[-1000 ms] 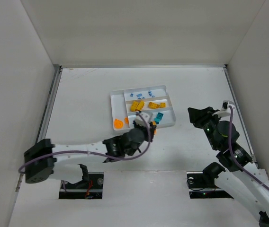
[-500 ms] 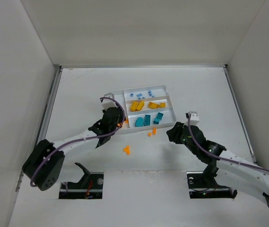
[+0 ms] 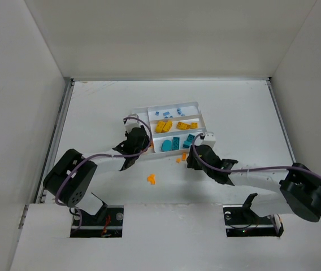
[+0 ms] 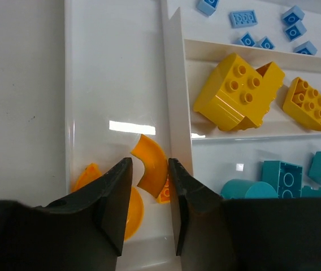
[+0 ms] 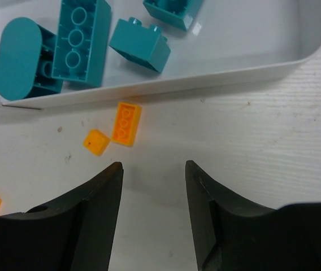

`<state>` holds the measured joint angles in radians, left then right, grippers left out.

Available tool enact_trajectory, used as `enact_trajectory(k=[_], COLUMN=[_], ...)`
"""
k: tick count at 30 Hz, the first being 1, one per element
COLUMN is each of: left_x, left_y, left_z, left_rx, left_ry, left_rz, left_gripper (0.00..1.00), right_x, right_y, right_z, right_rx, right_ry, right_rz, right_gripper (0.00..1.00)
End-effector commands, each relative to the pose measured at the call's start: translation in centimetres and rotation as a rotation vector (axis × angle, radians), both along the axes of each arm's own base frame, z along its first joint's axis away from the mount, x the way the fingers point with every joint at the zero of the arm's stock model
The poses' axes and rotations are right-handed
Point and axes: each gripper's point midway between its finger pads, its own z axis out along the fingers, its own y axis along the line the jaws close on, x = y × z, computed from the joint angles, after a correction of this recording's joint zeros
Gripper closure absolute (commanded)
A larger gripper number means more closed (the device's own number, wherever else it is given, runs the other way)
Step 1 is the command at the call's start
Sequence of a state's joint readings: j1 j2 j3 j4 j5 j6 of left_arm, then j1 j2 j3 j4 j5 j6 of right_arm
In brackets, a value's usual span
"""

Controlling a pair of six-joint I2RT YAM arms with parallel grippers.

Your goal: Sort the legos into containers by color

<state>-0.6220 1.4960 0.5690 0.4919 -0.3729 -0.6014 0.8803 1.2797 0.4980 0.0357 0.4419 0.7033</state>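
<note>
Right gripper [image 5: 152, 166] spread, empty: sidestep until small orange rectangular plastic brick [image 5: 126, 123], just beyond one fingertip, centres between fingers, then pinch.

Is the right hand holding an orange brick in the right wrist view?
No, the right hand is open and empty; the orange brick lies on the table ahead of it, outside the tray.

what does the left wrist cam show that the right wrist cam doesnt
Only the left wrist: orange curved pieces in the narrow side section, yellow bricks and light blue bricks in their own sections. Only the right wrist: small orange bricks loose on the table, just outside the tray. Both: teal bricks inside the tray.
</note>
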Motion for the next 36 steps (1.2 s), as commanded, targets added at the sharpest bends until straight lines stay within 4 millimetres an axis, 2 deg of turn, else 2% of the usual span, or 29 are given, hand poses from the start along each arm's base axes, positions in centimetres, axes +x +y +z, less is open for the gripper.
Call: enact_trajectory(k=[1,7,12,20,30,36], left_x=[1.6,1.5,0.9,0.0,-0.3,-0.4], left_y=[-0.4,0.1,0.4,0.6,0.5,-0.2], left_z=[2.1,3.1,4.7,6.4,6.4,6.4], left_rx=[-0.053,-0.055,-0.059,-0.083,-0.1,-0.1], left_ry=[-0.072,-0.104,-0.161,-0.216,-0.223,-0.222], left_rz=[0.018,0.016,0.004,-0.002,-0.009,-0.025], left_gripper=[0.68,0.56,0.56,0.56,0.56,0.56], right_x=[2.5,3.4,3.9,3.8,2.8,2.2], right_y=[2.7,4.0,4.5,3.6,2.7,2.9], right_z=[3.5,3.2,2.5,0.8,-1.2,-2.1], right_rx=[0.084,0.064,0.035,-0.063,-0.108,-0.1], right_ry=[-0.113,-0.111,-0.087,0.003,0.11,0.141], right_rz=[-0.009,0.014,0.005,-0.055,-0.123,-0.134], right_gripper=[0.46,0.46,0.5,0.57,0.61,0.76])
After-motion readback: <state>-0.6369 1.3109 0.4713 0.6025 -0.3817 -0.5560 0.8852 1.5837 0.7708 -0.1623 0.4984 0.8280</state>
